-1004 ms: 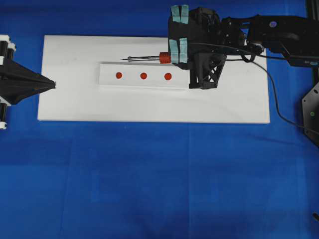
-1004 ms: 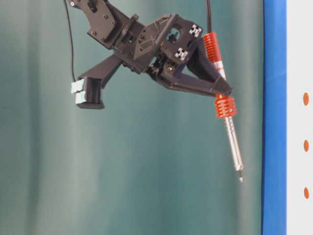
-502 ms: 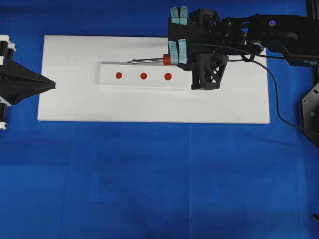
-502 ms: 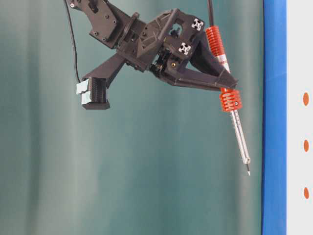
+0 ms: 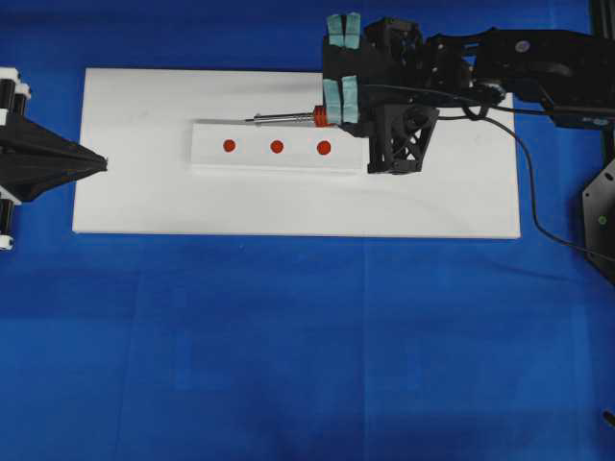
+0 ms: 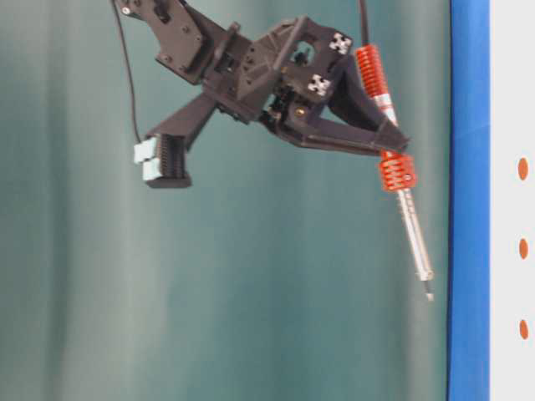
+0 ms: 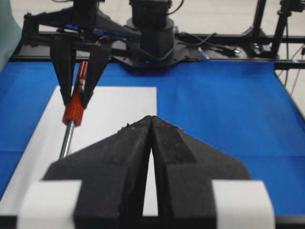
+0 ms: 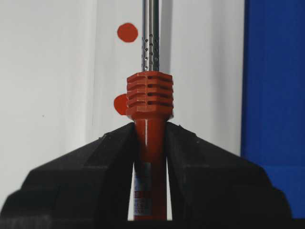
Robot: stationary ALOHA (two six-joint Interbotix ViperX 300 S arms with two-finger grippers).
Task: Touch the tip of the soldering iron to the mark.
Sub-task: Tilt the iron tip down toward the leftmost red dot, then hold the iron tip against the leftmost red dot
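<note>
My right gripper [image 5: 338,111] is shut on the soldering iron's [image 5: 283,118] red-orange handle [image 8: 149,95]. The silver shaft points left along the far edge of the white strip [image 5: 207,158]. Three red dots lie in a row on the strip, and the mark [image 5: 229,146] is the left end one. In the table-level view the tip [image 6: 430,296] hangs clear of the board, slanting down toward it, and the mark [image 6: 523,329] is the lowest dot. The right wrist view shows only two other dots. My left gripper [image 5: 104,161] rests shut and empty at the board's left edge.
The strip lies on a white board [image 5: 432,202] over a blue cloth [image 5: 288,336]. The iron's black cord [image 5: 524,163] loops off to the right past the right arm [image 5: 538,62]. A black frame with cables [image 7: 200,45] stands beyond the table.
The right gripper has lowered the iron toward the board and tipped it a little. The tip has shifted slightly right and nearer the strip's far edge. The left gripper has not moved.
</note>
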